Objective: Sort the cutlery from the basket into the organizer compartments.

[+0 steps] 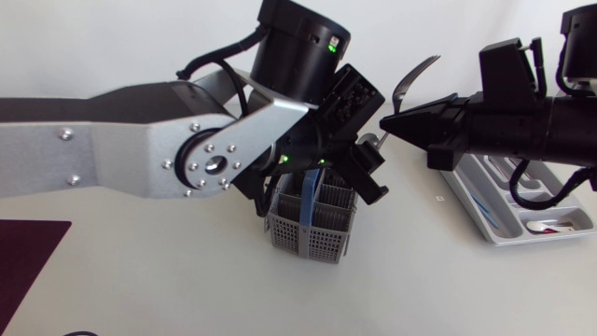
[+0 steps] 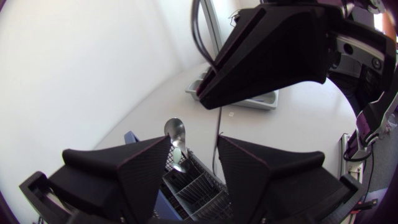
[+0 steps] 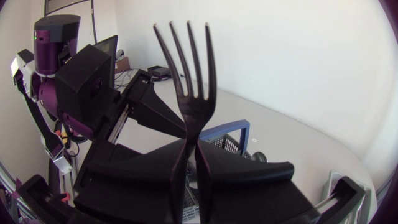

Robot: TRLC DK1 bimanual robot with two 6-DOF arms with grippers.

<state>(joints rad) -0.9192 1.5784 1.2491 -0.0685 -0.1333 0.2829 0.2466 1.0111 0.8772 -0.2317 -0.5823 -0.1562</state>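
pinching the handle of the fork [image 3: 188,74] from both sides, the right gripper [image 3: 191,152] has its two fingers pressed together on it, tines pointing up. in the head view the fork sits in the air just beside the left arm [image 1: 140,149], above and to the right of the basket [image 1: 312,233], short of the organizer [image 1: 494,229].

spread wide, the left gripper [image 2: 193,177] holds nothing. it hangs over the basket, and through the gap between its fingers [image 2: 134,177] a spoon [image 2: 176,134] stands in one compartment, bowl up, leaning on the wire wall. the basket's blue handle [image 1: 308,201] stands beside it.

the left arm's bulky wrist covers the back of the basket from above. from the left wrist view, the right gripper's black wedge fills the space ahead and hides part of the organizer, which lies on the table [image 1: 187,280] well apart from the basket. some pale cutlery already lies in the organizer's compartments; which pieces i cannot tell.

a small white tag [image 1: 438,198] lies on the table between basket and organizer, any print on it too small to read. a dark red mat [image 1: 28,257] lies at the table's near left corner.
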